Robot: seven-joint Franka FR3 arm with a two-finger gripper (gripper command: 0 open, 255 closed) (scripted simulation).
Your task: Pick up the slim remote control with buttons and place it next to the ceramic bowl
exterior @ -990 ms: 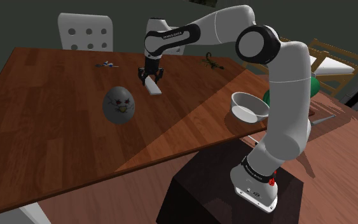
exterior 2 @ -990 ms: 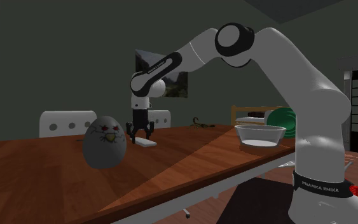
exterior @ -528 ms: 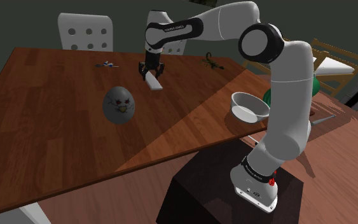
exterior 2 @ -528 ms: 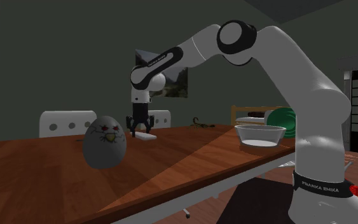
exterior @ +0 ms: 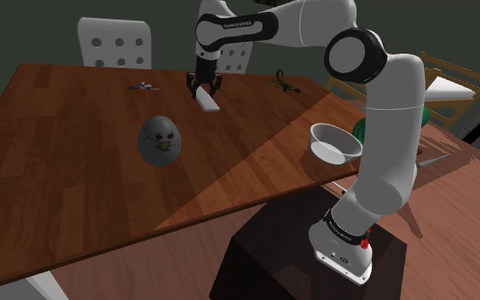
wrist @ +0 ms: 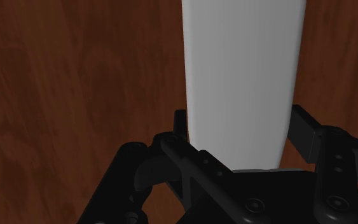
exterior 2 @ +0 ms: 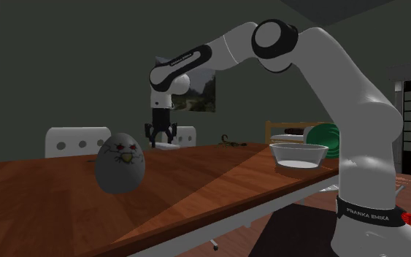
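Note:
The slim remote (exterior: 210,101) is drawn as a plain white slab with no buttons showing. My gripper (exterior: 205,86) is shut on one end of it and holds it a little above the wooden table (exterior: 76,179), its free end slanting down. In the second exterior view the gripper (exterior 2: 160,141) hangs with the remote (exterior 2: 166,146) just over the tabletop, behind the egg. In the wrist view the black fingers (wrist: 180,125) clasp the white remote (wrist: 244,76) on both sides. The pale bowl (exterior: 332,142) sits near the table edge beside the arm, also seen as the bowl (exterior 2: 298,155).
A grey egg (exterior: 159,140) with a painted face stands mid-table, nearer than the gripper. A small dark scorpion figure (exterior: 280,81) and a small grey object (exterior: 144,85) lie toward the far edge. White chairs (exterior: 116,43) stand behind the table.
The gripper has risen with the remote clasped in it, lifting it off the tabletop and carrying it slightly toward the table's far side. The bowl and egg have not moved.

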